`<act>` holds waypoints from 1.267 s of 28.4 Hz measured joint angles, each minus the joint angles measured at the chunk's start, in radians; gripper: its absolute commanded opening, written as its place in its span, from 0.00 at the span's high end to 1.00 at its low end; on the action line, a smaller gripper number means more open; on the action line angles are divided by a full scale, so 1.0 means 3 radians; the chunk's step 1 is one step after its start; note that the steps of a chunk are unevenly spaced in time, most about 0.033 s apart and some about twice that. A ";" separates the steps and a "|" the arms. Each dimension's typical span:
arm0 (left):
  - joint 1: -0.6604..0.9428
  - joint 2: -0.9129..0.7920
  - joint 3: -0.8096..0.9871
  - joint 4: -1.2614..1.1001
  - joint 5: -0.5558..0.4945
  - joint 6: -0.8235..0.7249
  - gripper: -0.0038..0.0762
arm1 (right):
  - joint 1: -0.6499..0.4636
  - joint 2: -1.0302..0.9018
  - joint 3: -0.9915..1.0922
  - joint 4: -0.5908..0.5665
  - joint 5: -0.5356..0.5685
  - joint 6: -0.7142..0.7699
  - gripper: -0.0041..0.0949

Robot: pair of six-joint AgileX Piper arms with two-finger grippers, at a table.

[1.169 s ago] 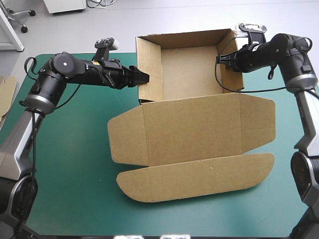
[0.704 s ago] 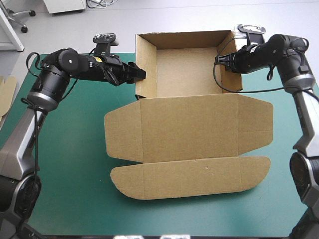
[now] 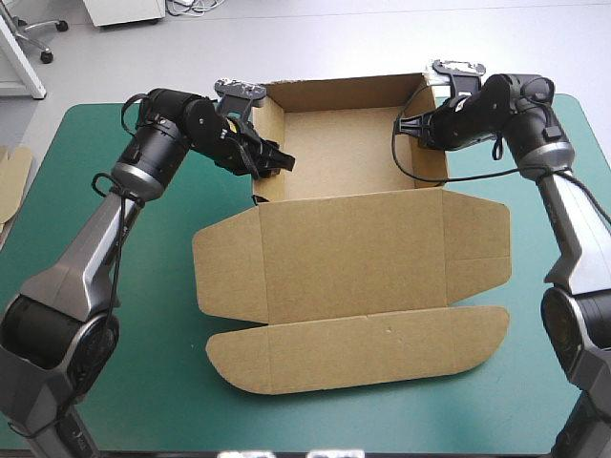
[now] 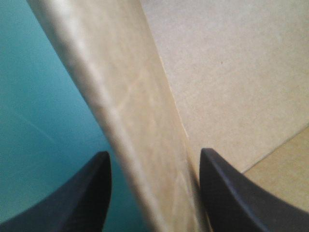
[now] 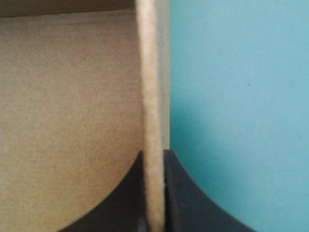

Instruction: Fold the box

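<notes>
The brown box (image 3: 353,248) is being held up over the table (image 3: 143,334) as an open tray, walls standing at the far half, lid lying flat toward the near edge. The left end effector (image 3: 277,160) is straddling the tray's left wall, its black fingers (image 4: 82,198) standing apart, one over the teal-green cover and one inside, gripping nothing. The right end effector (image 3: 412,124) is pinching the tray's right wall, all but closed on the board. A spare board (image 3: 11,176) is showing at the table's left edge.
</notes>
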 measured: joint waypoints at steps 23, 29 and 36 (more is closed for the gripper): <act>-0.0133 0.0550 -0.0479 0.0571 0.0283 -0.0156 0.49 | 0.0197 0.0105 0.0000 -0.0425 0.0113 0.0031 0.97; -0.0133 0.0557 -0.0487 0.0516 0.0287 -0.0185 0.53 | 0.0239 0.0185 0.0000 -0.0474 0.0133 0.0091 0.97; -0.0130 0.0561 -0.0487 0.0501 0.0290 -0.0185 0.59 | 0.0239 0.0200 0.0000 -0.0502 0.0130 0.0179 0.97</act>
